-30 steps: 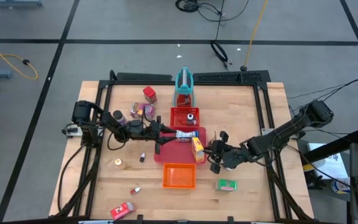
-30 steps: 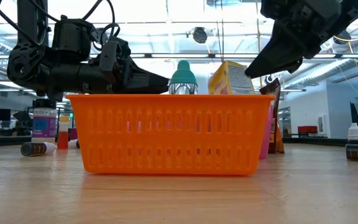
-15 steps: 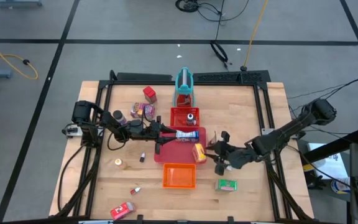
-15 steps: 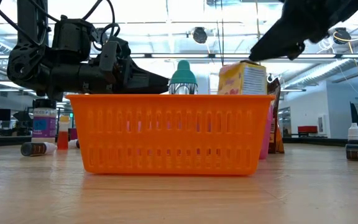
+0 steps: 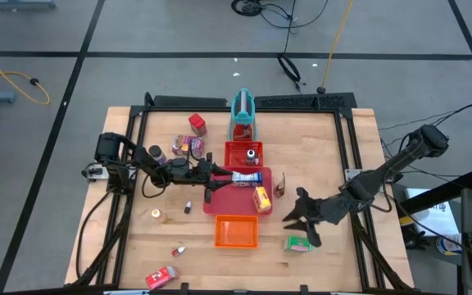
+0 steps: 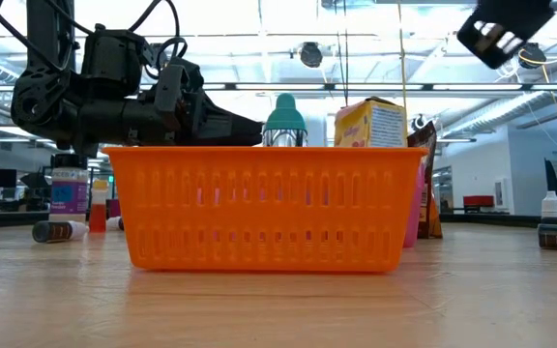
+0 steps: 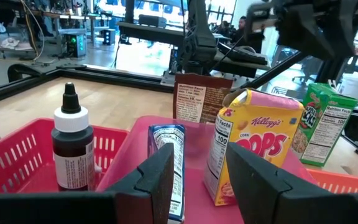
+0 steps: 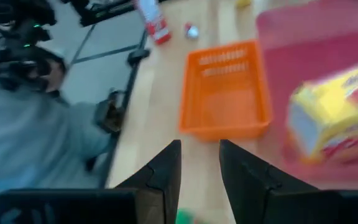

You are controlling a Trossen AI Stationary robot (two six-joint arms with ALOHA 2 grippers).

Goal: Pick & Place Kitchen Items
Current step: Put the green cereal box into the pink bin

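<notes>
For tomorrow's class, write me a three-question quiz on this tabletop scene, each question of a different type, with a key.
1. True or false: the yellow cereal box stands inside the orange basket.
2. Multiple choice: which item lies closest to the right gripper? A. the red box. B. the green box. C. the dark purple can.
3. Fill in: the small dark bottle stands in the ______ basket.

Key
1. False. It stands upright on the flat red tray, beside the orange basket.
2. B.
3. Red: it stands in the red basket.
</notes>
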